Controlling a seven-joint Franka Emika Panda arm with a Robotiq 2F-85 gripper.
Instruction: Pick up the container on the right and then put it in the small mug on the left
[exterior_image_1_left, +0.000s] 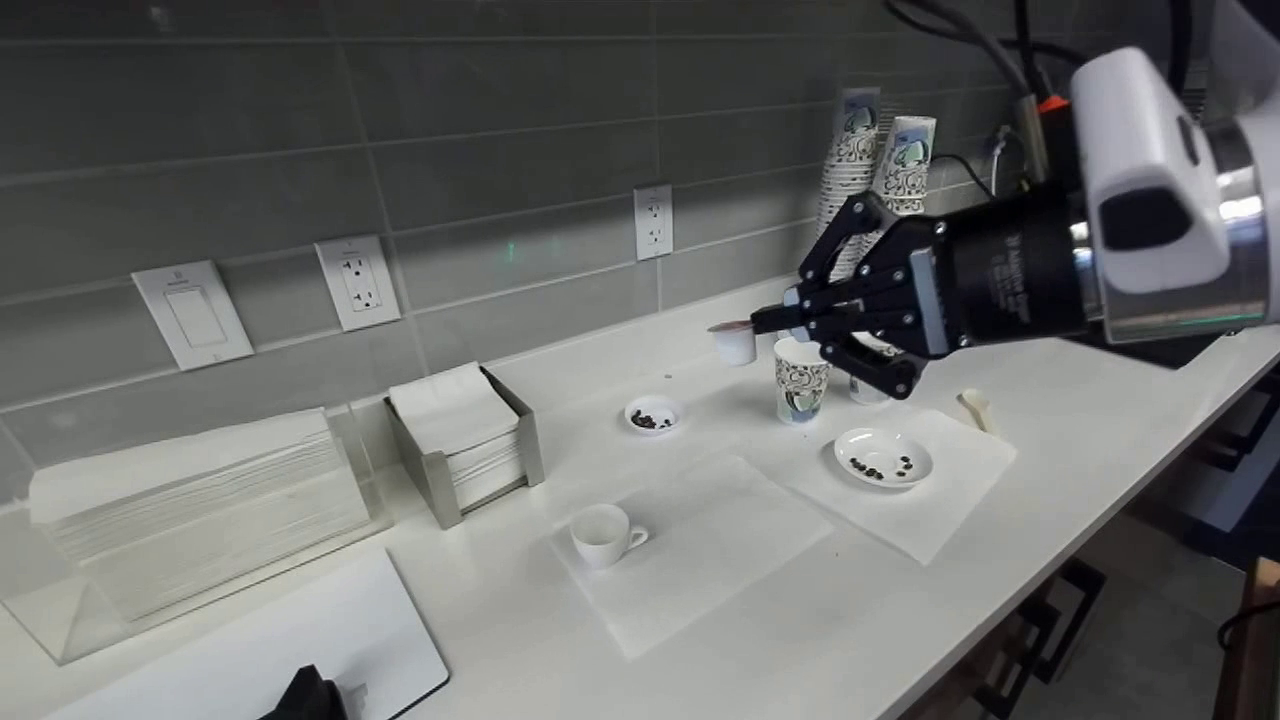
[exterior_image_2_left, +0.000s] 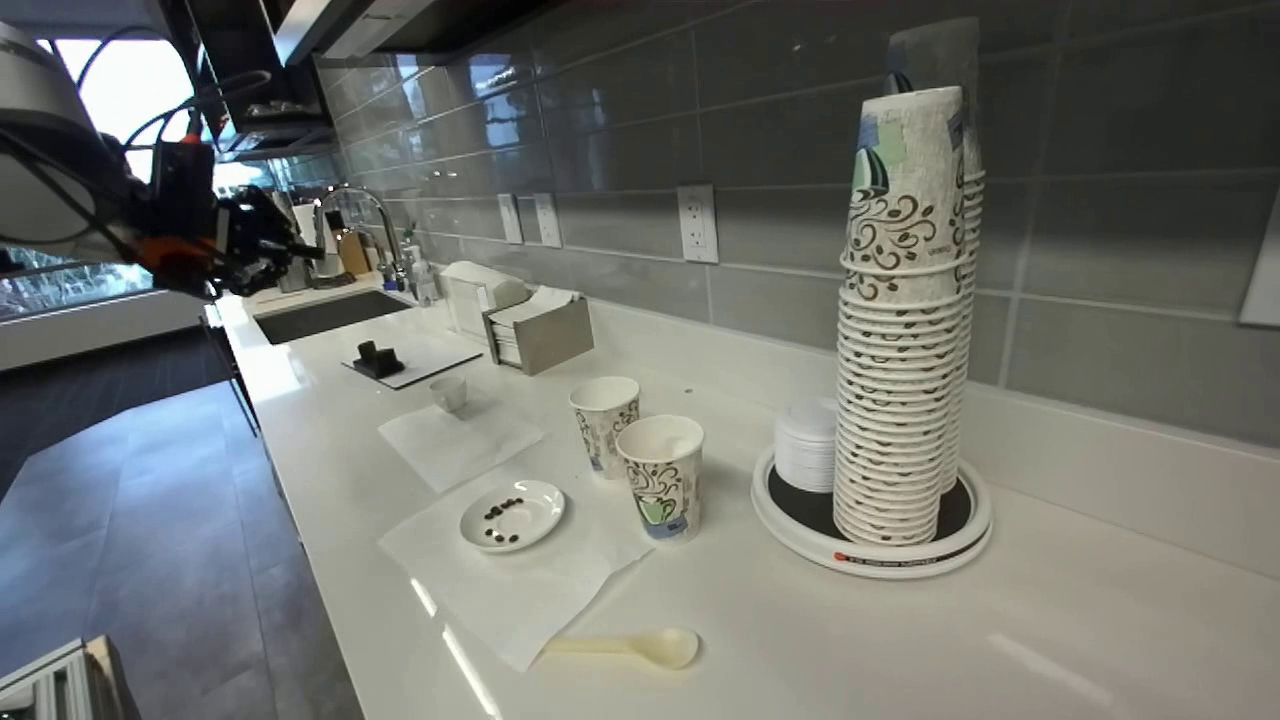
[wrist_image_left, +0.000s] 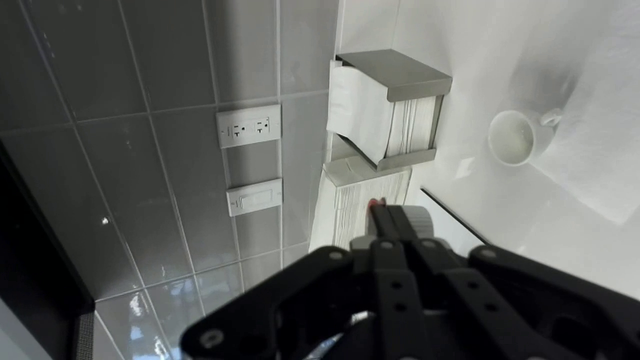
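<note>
A single-serve cup is pinched at the rim by the fingers of the Robotiq gripper, a white espresso mug seen upright below them.

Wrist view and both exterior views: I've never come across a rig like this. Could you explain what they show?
The machine is a single robot arm, ending in black jaws. Two pictures come from cameras standing apart from it; the wrist view rides on the arm, looking out past the jaws. They are closed on a tiny pale container, pinching it by its edge above the counter. Down there, a small white mug sits at the edge of a paper sheet. Also there: patterned paper cups, shallow white dishes, a spoon and a metal napkin holder.
</note>
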